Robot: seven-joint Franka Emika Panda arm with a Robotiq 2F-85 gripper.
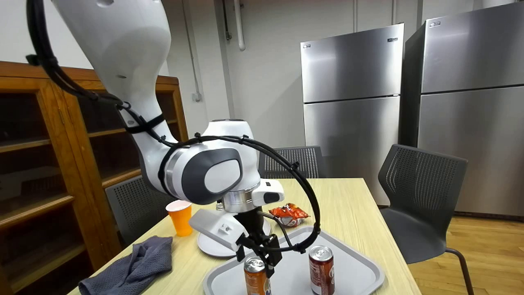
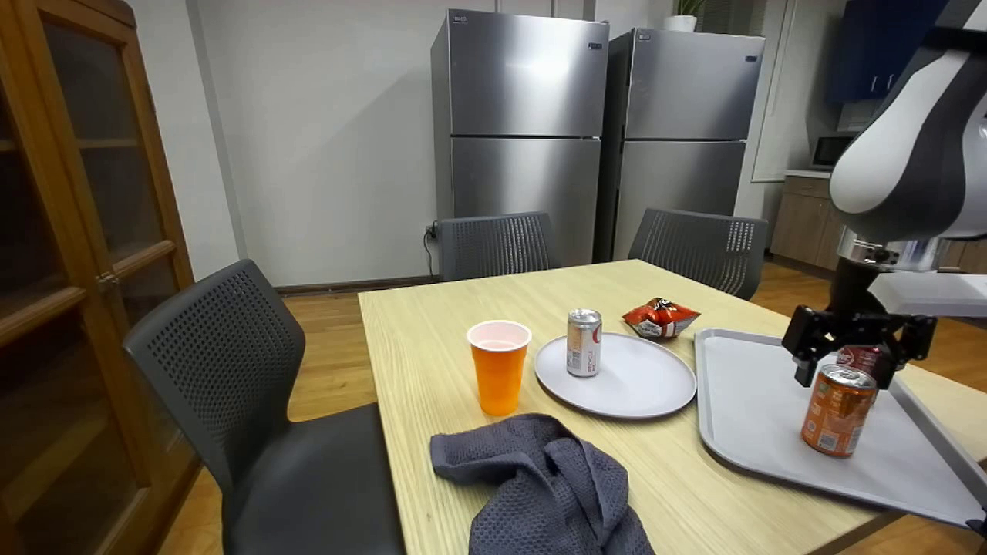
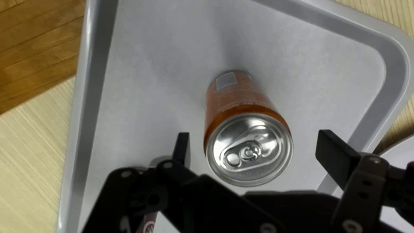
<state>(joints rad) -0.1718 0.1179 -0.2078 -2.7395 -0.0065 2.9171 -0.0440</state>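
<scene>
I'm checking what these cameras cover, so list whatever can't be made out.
Dark red can: wrist view, mostly hidden behind the gripper.
Orange can: base cut off by the bottom edge in an exterior view.
Small print on that can: wrist view, too blurred to read.
Plate: wrist view, cut off by the right edge.
Grey cloth: in an exterior view, cut off by the bottom edge.

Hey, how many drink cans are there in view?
3: an orange can and a dark red can on the gray tray, and a silver can on the plate. Others may be hidden.
</scene>
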